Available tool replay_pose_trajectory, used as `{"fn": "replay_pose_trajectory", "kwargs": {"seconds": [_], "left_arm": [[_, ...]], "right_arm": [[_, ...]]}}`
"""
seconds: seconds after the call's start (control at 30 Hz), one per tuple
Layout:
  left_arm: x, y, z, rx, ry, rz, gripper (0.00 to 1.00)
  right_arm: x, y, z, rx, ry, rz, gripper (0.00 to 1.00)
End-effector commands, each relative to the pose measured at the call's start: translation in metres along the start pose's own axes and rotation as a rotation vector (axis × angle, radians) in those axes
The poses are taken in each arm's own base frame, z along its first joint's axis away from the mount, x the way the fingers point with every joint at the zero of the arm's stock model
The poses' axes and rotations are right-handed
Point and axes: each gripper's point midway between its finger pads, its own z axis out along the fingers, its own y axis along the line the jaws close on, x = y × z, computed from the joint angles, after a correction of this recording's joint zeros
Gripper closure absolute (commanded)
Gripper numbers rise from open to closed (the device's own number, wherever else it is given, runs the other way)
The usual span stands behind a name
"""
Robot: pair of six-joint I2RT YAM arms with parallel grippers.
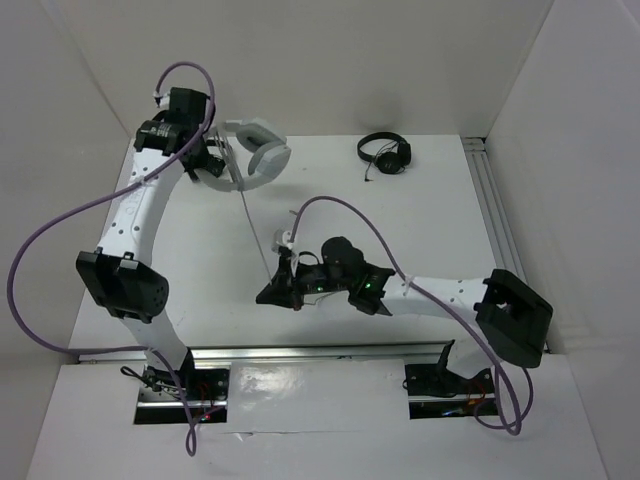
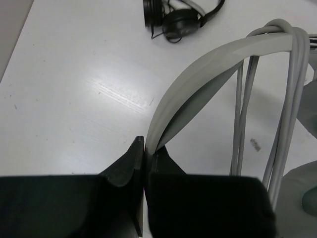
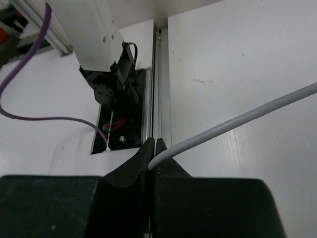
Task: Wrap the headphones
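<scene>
The white and light-grey headphones (image 1: 262, 148) are held off the table at the back left. My left gripper (image 1: 216, 162) is shut on their headband (image 2: 198, 82), pinched between the fingertips (image 2: 144, 145). Several turns of the thin grey cable (image 2: 292, 99) hang over the headband. From there the cable (image 1: 256, 230) runs forward to my right gripper (image 1: 268, 294) at mid-table. In the right wrist view the cable (image 3: 237, 121) ends between the fingers of the right gripper (image 3: 154, 145), which is shut on it.
Small black headphones (image 1: 385, 152) lie at the back, right of centre, also seen as black headphones (image 2: 181, 15) in the left wrist view. White walls enclose the table. An aluminium rail (image 3: 161, 99) and the left arm's base (image 3: 111, 79) sit at the near edge.
</scene>
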Motion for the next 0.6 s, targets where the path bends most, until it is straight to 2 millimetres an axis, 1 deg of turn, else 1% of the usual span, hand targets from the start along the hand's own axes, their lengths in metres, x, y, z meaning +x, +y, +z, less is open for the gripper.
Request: {"fn": "replay_pose_trajectory", "kwargs": {"seconds": [0.0, 0.03, 0.07, 0.1, 0.13, 0.17, 0.2, 0.23, 0.27, 0.3, 0.33, 0.37, 0.4, 0.43, 0.47, 0.5, 0.53, 0.57], "left_arm": [[-0.039, -0.029, -0.026, 0.084, -0.202, -0.142, 1.00], [-0.034, -0.024, -0.021, 0.056, -0.197, -0.114, 1.00], [-0.021, -0.016, -0.014, 0.021, -0.173, -0.067, 1.00], [-0.013, -0.013, -0.011, 0.011, -0.157, -0.056, 1.00], [-0.010, -0.012, -0.005, 0.007, -0.158, 0.002, 1.00], [0.010, -0.018, 0.004, 0.033, -0.110, 0.069, 1.00], [0.021, -0.024, 0.008, 0.048, -0.083, 0.135, 1.00], [0.040, -0.023, 0.009, 0.038, -0.031, 0.238, 1.00], [0.056, -0.019, 0.012, -0.008, -0.001, 0.298, 1.00], [0.075, -0.029, 0.007, 0.001, 0.016, 0.366, 1.00], [0.087, -0.032, 0.004, 0.011, 0.031, 0.415, 1.00], [0.111, -0.030, 0.006, 0.020, 0.076, 0.472, 1.00], [0.125, -0.038, -0.001, 0.047, 0.080, 0.507, 1.00], [0.136, -0.040, -0.004, 0.064, 0.096, 0.529, 1.00], [0.154, -0.039, -0.007, 0.098, 0.125, 0.562, 1.00], [0.163, -0.049, -0.011, 0.148, 0.112, 0.580, 1.00], [0.171, -0.052, -0.015, 0.179, 0.112, 0.601, 1.00], [0.178, -0.054, -0.019, 0.210, 0.104, 0.639, 1.00]], "right_arm": [[0.002, 0.013, 0.000, 0.056, 0.122, -0.099, 1.00], [-0.015, 0.024, -0.007, 0.077, 0.098, -0.140, 1.00], [-0.025, 0.017, -0.014, 0.152, 0.114, -0.177, 1.00], [-0.038, 0.017, -0.021, 0.184, 0.106, -0.206, 1.00], [-0.059, 0.018, -0.033, 0.226, 0.082, -0.248, 1.00], [-0.080, 0.005, -0.047, 0.338, 0.101, -0.308, 1.00], [-0.094, -0.001, -0.057, 0.400, 0.108, -0.345, 1.00], [-0.107, -0.007, -0.066, 0.462, 0.122, -0.379, 1.00], [-0.109, -0.019, -0.083, 0.535, 0.185, -0.398, 1.00], [-0.144, -0.021, -0.094, 0.596, 0.145, -0.446, 1.00], [-0.157, -0.040, -0.112, 0.724, 0.169, -0.514, 1.00], [-0.172, -0.057, -0.130, 0.816, 0.171, -0.549, 1.00], [-0.185, -0.072, -0.142, 0.890, 0.165, -0.586, 1.00], [-0.203, -0.084, -0.160, 0.962, 0.157, -0.635, 1.00], [-0.211, -0.120, -0.186, 1.068, 0.173, -0.616, 1.00], [-0.228, -0.131, -0.200, 1.100, 0.145, -0.611, 1.00], [-0.236, -0.142, -0.208, 1.112, 0.124, -0.610, 1.00], [-0.245, -0.155, -0.231, 1.180, 0.101, -0.605, 1.00]]}}
